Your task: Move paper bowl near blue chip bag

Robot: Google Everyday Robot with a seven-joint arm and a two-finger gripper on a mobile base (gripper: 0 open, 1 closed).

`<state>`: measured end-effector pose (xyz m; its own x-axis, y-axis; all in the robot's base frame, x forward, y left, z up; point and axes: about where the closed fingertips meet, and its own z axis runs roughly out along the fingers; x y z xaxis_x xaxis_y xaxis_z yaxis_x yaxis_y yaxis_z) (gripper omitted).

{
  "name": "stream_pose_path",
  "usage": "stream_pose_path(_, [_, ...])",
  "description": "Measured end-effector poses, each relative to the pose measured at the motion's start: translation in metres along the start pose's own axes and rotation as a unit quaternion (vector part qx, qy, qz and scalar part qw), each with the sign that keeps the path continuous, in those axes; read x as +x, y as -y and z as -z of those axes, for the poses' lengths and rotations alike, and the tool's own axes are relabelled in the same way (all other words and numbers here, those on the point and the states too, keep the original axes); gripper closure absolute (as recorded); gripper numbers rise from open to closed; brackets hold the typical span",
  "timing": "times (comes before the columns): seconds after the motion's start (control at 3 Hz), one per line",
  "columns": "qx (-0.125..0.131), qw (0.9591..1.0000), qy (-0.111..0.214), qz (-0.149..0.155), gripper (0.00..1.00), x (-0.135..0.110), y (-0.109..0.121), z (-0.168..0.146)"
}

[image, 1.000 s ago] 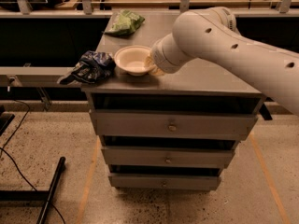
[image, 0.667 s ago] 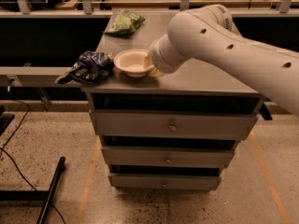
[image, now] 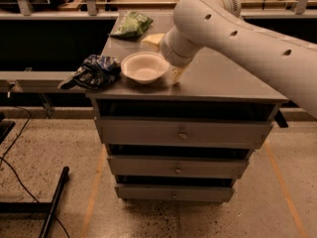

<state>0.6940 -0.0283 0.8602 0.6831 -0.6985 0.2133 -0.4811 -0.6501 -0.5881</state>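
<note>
- Your gripper was low over the grey top of the drawer cabinet, just beside the right rim of the paper bowl. You could not tell whether it touched the rim.
- Most of the gripper was hidden under the thick white arm, but it was spread wide.
- The paper bowl stood upright on the front left part of the top, close to the front edge.
- The blue chip bag lay crumpled at the front left corner, just beside the bowl on its left. Part of it reached past the left edge.
- A green snack bag lay at the back left of the top, well apart from the bowl.
- A pale yellow thing showed behind the bowl, partly covered by the arm. You could not tell what it was.
- The three drawers of the cabinet were closed.
</note>
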Motion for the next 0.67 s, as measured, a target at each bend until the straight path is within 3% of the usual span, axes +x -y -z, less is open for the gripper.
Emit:
stream_pose_path(0.33, [0.000,1.0000,0.000,0.000,0.18,0.0009,0.0022,0.0029])
stream_pose_path(0.67, [0.000,1.0000,-0.004,-0.006,0.49,0.0066,0.0044,0.0076])
